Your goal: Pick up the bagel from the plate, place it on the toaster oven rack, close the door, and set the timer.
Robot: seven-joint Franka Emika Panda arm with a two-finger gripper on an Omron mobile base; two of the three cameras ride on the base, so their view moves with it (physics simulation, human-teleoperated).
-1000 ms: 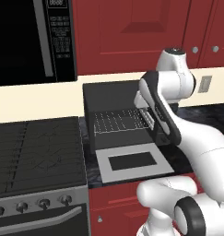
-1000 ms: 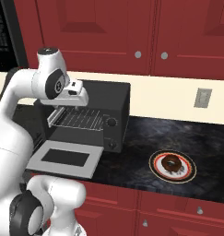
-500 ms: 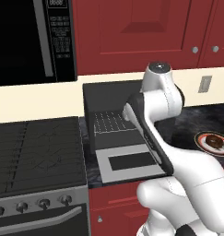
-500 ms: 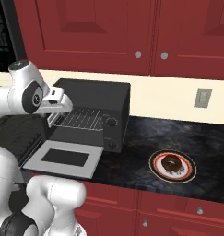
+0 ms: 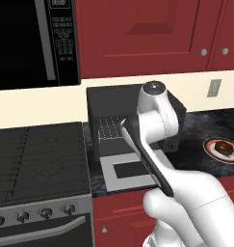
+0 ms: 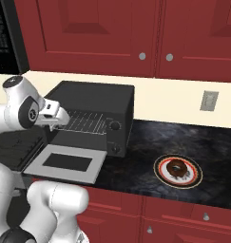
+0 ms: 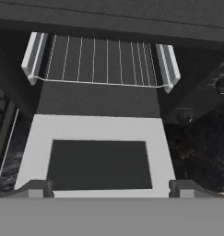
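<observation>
Bagel (image 6: pixel 176 168) on plate (image 6: pixel 160 176), well right of open-doored toaster oven (image 6: pixel 100 101).

Even, flat rendered light with soft shadows, no glare; edges sharp though slightly pixelated.

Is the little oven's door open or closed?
Open. The door lies folded down flat on the counter, and the rack shows inside the toaster oven.

Left base view: arm (image 5: pixel 152 120) covers the right half of the toaster oven (image 5: pixel 109 103) cavity and part of the rack (image 5: pixel 110 128). Plate (image 5: pixel 225 149) is cut by the right edge. Hand view: oven knobs (image 7: pixel 221 85) clipped at the right edge, markings unreadable.
</observation>
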